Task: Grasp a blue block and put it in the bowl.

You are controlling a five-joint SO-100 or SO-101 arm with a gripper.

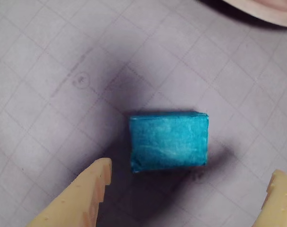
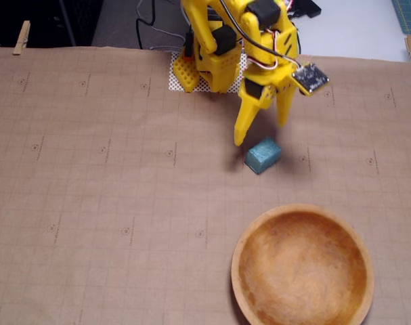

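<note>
A small teal-blue block lies on the gridded brown paper. My yellow gripper hangs open just above and behind it. In the wrist view the two fingertips stand wide apart at the bottom edge, with the block just beyond the gap between them. Nothing is held. The large wooden bowl sits on the paper in front of the block in the fixed view, toward the lower right, and is empty. Only a sliver of its pale rim shows at the top right of the wrist view.
The arm's yellow base stands at the far edge of the paper on a white perforated patch. Wooden clothespins clip the paper at the top corners. Cables trail behind the base.
</note>
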